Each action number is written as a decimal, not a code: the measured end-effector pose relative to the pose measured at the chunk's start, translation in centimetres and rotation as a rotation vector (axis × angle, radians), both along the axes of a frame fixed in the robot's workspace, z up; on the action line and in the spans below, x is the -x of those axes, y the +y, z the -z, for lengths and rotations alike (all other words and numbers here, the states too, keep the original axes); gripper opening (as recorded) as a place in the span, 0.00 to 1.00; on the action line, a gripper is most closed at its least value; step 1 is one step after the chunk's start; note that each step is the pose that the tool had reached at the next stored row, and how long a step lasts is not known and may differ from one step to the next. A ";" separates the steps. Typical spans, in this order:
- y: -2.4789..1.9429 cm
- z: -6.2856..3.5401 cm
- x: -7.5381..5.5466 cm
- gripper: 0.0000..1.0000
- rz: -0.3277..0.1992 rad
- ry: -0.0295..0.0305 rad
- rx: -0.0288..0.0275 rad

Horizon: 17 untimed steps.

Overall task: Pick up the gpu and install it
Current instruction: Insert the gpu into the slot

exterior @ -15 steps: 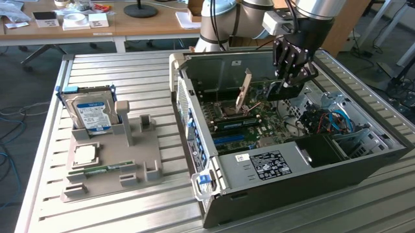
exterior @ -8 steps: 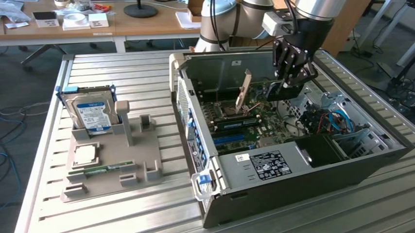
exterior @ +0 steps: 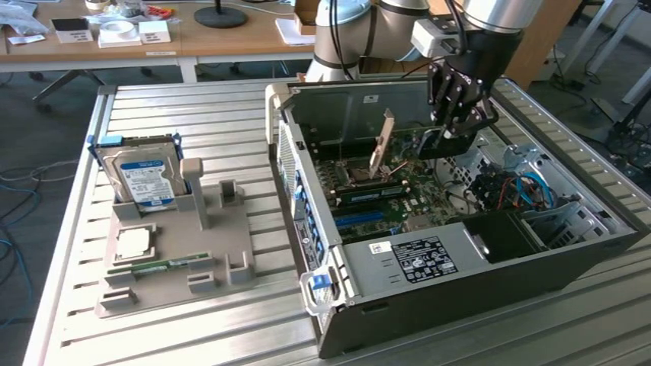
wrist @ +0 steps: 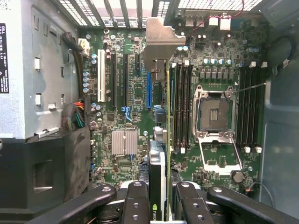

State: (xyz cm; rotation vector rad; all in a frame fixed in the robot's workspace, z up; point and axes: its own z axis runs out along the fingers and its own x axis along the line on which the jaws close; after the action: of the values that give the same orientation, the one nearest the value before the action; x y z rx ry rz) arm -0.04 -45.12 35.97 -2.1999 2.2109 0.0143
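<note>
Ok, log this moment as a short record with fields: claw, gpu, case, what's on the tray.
claw: shut on the gpu, inside the case
gpu: held edge-on over the motherboard, bracket toward the vented rear wall; seated or not, cannot tell
case: on its side, panel off
tray: hard drive standing, at the exterior view's left

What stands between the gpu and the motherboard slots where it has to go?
Nothing visible does. The gripper holds the gpu on edge inside the open case, over the motherboard, and the long slots beside it are bare.
</note>
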 end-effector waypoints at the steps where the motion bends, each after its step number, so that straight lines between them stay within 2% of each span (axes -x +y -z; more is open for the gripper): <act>1: 0.00 0.03 0.0 0.27 0.000 0.0000 0.0001; 17: 0.00 0.12 0.1 0.27 0.000 0.0000 0.0002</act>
State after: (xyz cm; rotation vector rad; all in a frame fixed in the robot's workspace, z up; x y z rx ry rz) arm -0.16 -45.12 35.85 -2.1999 2.2110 0.0141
